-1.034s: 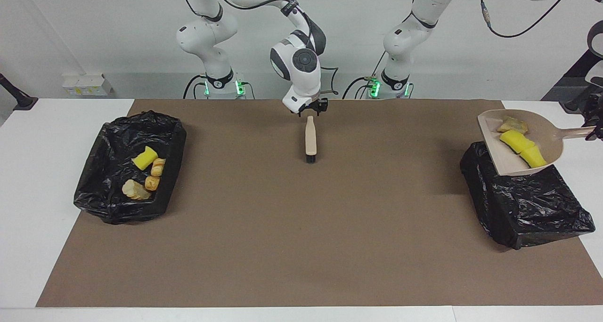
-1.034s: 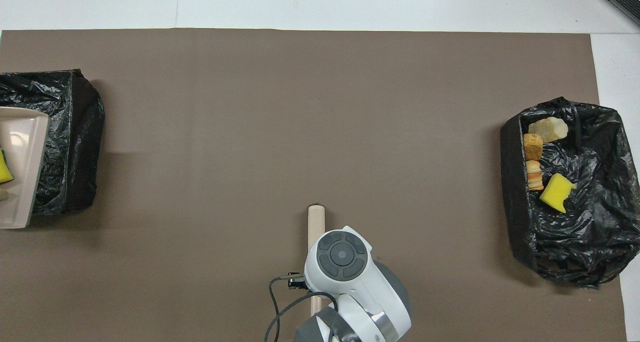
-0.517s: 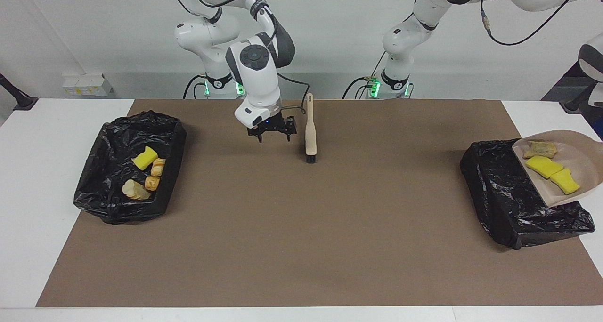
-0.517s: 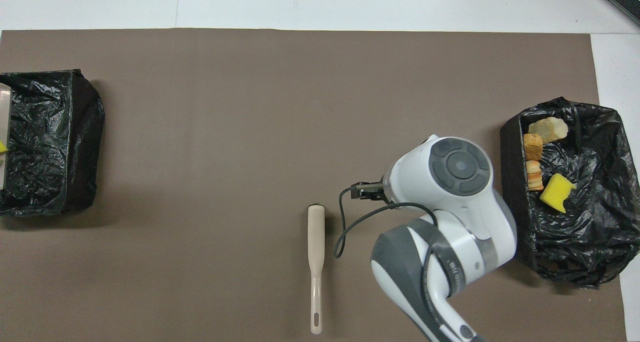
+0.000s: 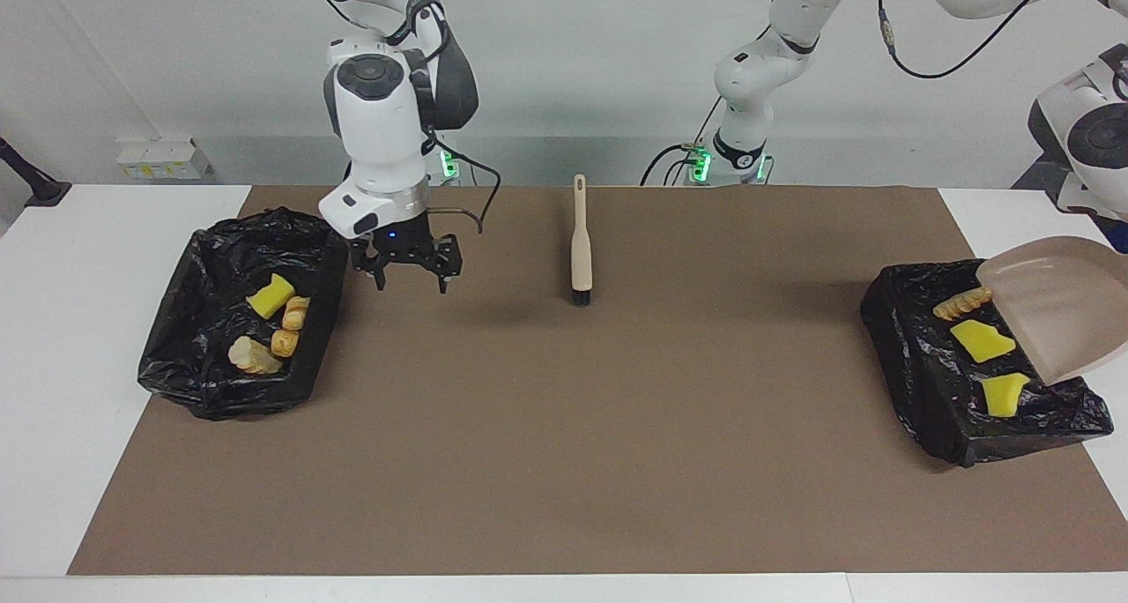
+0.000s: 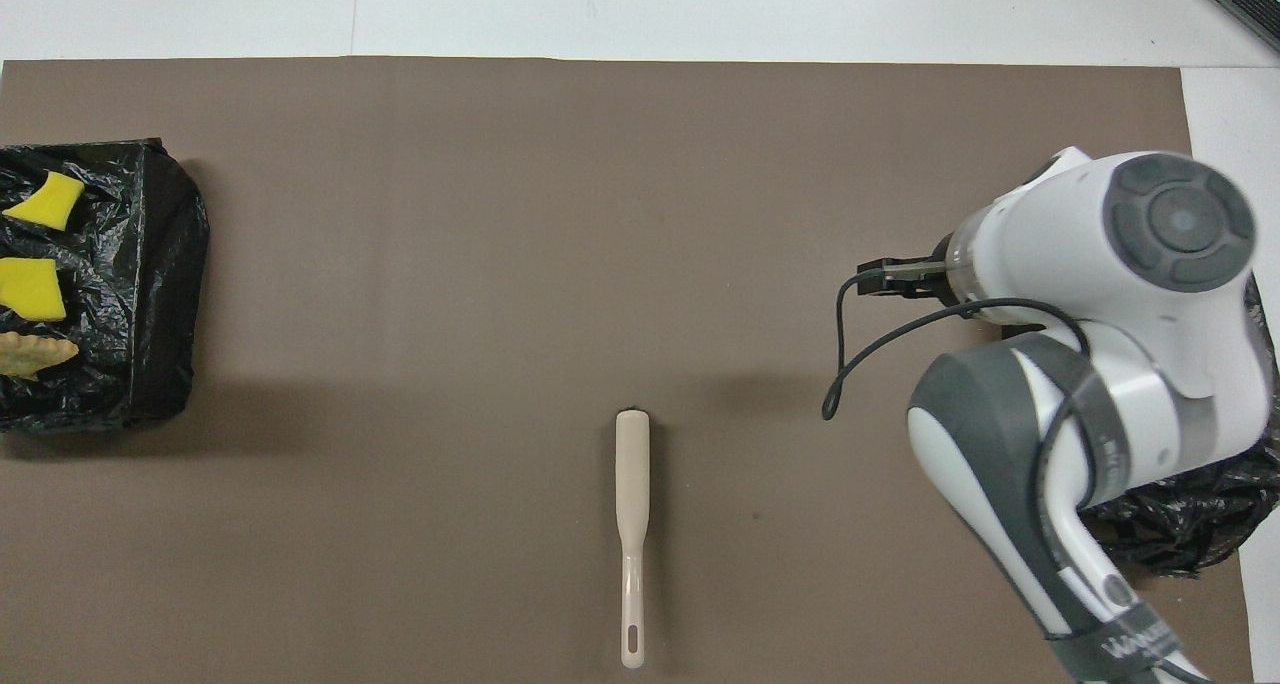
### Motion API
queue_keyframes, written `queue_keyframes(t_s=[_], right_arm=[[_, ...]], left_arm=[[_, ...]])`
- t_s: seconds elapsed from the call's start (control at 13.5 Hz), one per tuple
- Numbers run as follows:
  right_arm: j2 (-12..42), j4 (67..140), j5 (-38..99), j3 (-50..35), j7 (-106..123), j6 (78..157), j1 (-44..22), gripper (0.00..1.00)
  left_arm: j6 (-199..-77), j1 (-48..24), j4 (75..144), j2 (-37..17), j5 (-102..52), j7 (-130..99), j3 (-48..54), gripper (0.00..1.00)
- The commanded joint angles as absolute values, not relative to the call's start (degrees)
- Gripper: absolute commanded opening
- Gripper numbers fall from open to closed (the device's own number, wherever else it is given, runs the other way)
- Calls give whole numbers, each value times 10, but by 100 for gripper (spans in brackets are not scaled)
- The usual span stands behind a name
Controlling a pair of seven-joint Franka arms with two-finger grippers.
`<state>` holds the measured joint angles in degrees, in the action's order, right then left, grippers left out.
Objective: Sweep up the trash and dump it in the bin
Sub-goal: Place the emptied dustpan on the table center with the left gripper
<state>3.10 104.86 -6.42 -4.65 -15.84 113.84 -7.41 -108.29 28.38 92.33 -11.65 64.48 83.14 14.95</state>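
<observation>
Brush (image 5: 580,249) beside right gripper (image 5: 407,272) (apart)

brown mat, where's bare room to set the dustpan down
Bare mat lies between the brush and the left-end bin, also farther from the robots than the brush. It is crowded by the right-end bin, where the open right gripper hangs.

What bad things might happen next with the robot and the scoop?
1. The dustpan is tipped over the bin at the left arm's end; its rim may snag the black liner when it pulls away.
2. The right gripper, open, hangs beside the other bin, and a low swing might catch that bag.
3. The brush lies unheld and could get knocked.
</observation>
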Motion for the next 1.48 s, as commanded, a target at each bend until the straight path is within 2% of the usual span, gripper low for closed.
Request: queue_keyframes(t_s=[0.0,0.3,0.44,1.11,1.4], right_arm=[[12,1003,-72,-55,-97,1077,-36,100],[-2,927,-67,-45,-55,949,-25,100],[-3,902,-67,-37,-38,907,-24,100],[-9,908,-61,-38,-34,904,-18,100],[-9,908,-34,-37,-38,904,-15,100]], left_arm=[[-1031,245,954,-60,667,806,142,0],[-942,165,947,-47,668,795,144,0],[-906,134,948,-46,621,788,145,0],[-867,95,954,-33,274,653,146,0],[-863,59,954,-33,194,501,147,0]])
